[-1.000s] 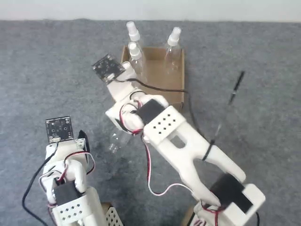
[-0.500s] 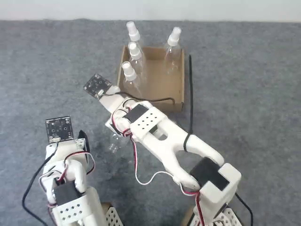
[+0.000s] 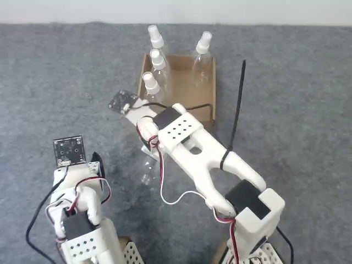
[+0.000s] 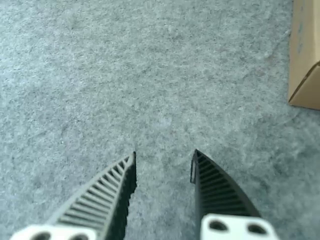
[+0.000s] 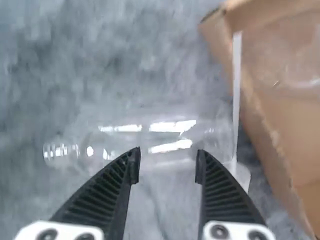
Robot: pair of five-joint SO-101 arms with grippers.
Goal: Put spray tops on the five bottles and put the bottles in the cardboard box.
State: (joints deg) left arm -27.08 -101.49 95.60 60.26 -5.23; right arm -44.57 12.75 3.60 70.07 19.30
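Seeing right gripper (image 5: 167,161) partly open, poised over an uncapped clear bottle (image 5: 145,134) without clamping it. Bottle lying on its side on grey carpet (image 3: 308,121), just beside the cardboard box (image 3: 187,88). Left gripper (image 4: 162,165) narrowly open too, holding nothing, low over bare carpet, apart from the box. Four spray-topped bottles (image 3: 158,65) upright at the box, three along one wall, one at the opposite far corner.

The left arm (image 3: 77,212) sits folded upright at the near left corner of the table (image 3: 308,165), with the left pincer (image 4: 164,154) slanting forward and down and its fingers parted. The right arm (image 3: 201,157) stretches from the near edge diagonally toward the table's middle. The right pincer (image 5: 168,151) points down, its fingers likewise apart.
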